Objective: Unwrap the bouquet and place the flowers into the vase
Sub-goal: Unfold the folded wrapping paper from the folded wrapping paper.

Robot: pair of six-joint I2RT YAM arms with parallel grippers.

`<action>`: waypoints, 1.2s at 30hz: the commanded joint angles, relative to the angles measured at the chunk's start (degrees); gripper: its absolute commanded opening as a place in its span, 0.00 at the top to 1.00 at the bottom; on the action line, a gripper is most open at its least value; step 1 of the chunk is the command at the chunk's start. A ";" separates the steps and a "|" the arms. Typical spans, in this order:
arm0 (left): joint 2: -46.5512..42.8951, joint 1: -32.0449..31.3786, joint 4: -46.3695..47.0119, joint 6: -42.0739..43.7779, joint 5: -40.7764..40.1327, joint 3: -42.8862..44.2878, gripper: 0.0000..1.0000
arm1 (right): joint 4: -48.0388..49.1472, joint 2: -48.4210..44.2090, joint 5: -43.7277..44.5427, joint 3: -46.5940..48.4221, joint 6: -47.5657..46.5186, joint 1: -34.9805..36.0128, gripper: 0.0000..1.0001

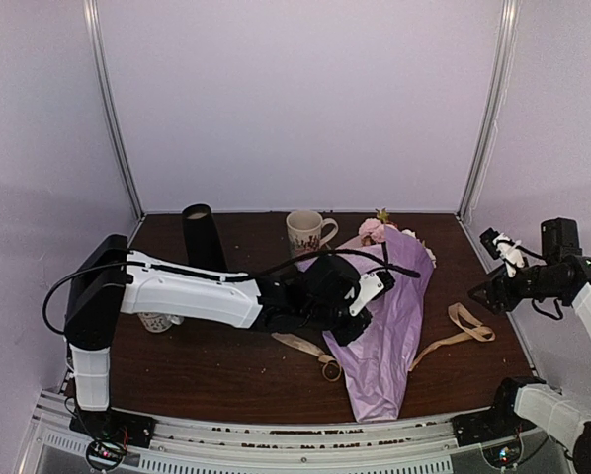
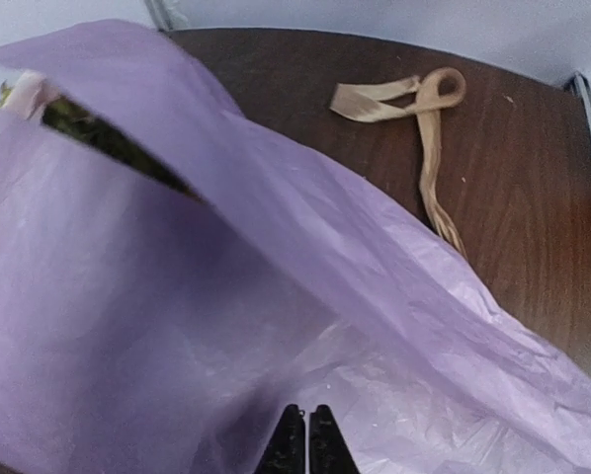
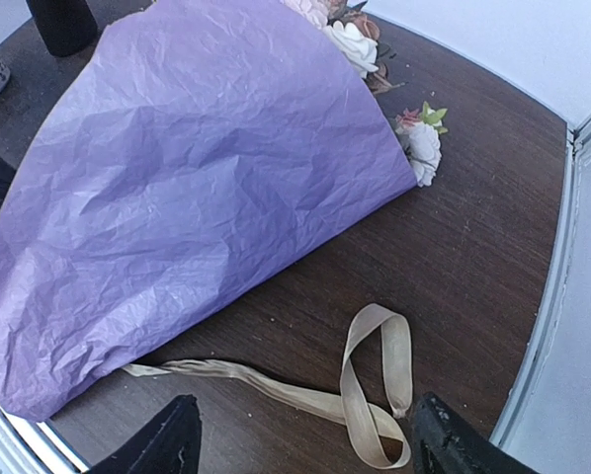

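You are unwrapping: the ribbon (image 3: 375,375) is lying loose and the bouquet (image 1: 394,326) is lying mid-table, well apart from the vase (image 1: 201,237). Your left gripper (image 2: 305,441) is over the paper (image 2: 177,296) with narrow, empty jaws, and the right gripper (image 3: 305,444) is hanging wide and empty. The next move is likely calling for a slow peel.

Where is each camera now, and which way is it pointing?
Top: fixed above and behind the bases, looking down on the table; both arms show, left arm over the bouquet, right arm raised at the right edge.
Left wrist: close over the paper, facing the table's right side; left gripper shut at bottom edge.
Right wrist: high on the right, looking down and left over the bouquet; right gripper open, a finger in each bottom corner.
Shared: both wrist views show the paper and ribbon.
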 commanded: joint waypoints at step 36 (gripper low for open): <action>11.69 -12.41 -15.06 13.35 -1.43 30.18 0.28 | 9.96 0.60 -8.12 -3.45 7.67 6.31 0.35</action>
